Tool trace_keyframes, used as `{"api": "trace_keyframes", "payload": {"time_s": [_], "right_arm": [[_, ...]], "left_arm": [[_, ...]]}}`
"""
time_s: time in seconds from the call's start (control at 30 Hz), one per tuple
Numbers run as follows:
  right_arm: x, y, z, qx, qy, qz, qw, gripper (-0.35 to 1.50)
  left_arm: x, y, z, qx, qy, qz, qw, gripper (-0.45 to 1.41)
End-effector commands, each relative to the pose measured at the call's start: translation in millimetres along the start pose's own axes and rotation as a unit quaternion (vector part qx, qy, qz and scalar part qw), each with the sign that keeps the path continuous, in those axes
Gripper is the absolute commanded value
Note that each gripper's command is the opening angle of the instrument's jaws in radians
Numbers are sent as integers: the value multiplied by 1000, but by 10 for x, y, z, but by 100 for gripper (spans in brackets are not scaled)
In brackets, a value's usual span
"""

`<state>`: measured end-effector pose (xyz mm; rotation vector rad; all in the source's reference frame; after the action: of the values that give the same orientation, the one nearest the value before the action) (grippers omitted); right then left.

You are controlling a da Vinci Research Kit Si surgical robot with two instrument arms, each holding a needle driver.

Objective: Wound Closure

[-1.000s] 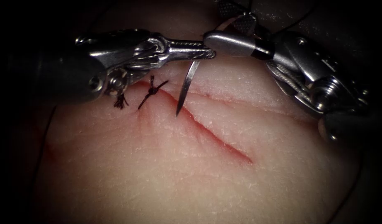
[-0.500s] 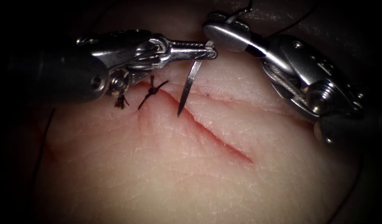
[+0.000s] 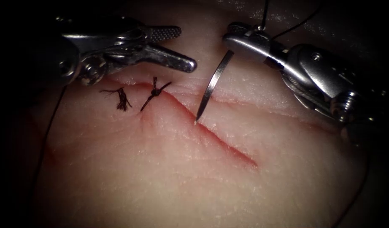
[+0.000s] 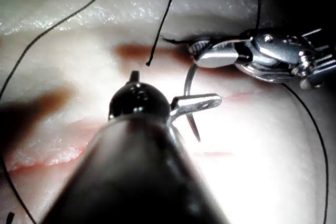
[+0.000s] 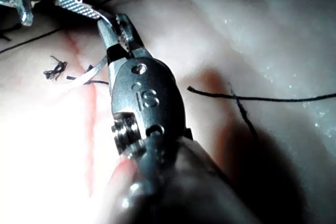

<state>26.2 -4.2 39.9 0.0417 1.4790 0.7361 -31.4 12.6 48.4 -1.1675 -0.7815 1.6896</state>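
Observation:
My right tool (image 3: pixel 229 36) comes in from the upper right, jaws shut on the curved needle (image 3: pixel 211 86) near its thread end. The needle hangs free of the tissue (image 3: pixel 169 169), and its tip sits just at the cut (image 3: pixel 220 141). My left tool (image 3: pixel 187 47) is at the upper left with its jaws open and holding nothing. In the left wrist view the needle (image 4: pixel 189 85) curves down from the right tool (image 4: pixel 210 56), past my open left jaw. In the right wrist view the right tool (image 5: pixel 118 27) grips the needle (image 5: pixel 86 73).
Two tied stitches (image 3: pixel 154 90) (image 3: pixel 120 99) with short cut ends close the cut's left end. Black thread (image 3: pixel 293 26) trails off behind the right tool, and another strand (image 3: pixel 47 131) runs down the tissue's left side. Red fluid lines the cut.
The right tool shut on the needle while the left still held it. The left then opened, let go and drew back left. The needle moved right, its tip lower along the cut.

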Motion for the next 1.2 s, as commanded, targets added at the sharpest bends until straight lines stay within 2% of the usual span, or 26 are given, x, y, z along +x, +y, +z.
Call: {"api": "trace_keyframes", "payload": {"time_s": [0.03,0.23,0.33,0.47,0.57,0.8,0.97,1.2], "right_arm": [[-2,1,9,1,-12,-21,1000,-35],[-1,-2,10,-1,-56,-94,994,-35],[1,-4,11,-7,-72,-123,990,-35],[4,-7,13,-13,-94,-157,983,-35],[5,-7,14,-15,-97,-168,981,-35],[8,-7,13,-22,-98,-173,980,-35],[7,-12,19,-24,-102,-188,977,-35],[4,-19,31,-23,-111,-240,964,-35]], "left_arm": [[-3,-3,3,12,-9,4,1000,106],[-7,-6,-5,45,-19,37,998,76],[-13,-5,-2,70,-43,51,995,64],[-27,0,2,102,-80,76,989,29],[-40,2,4,130,-118,98,980,14],[-74,-8,4,174,-179,130,960,-1],[-85,-12,5,183,-183,137,956,-3],[-90,-13,10,189,-183,147,954,-8]]}}
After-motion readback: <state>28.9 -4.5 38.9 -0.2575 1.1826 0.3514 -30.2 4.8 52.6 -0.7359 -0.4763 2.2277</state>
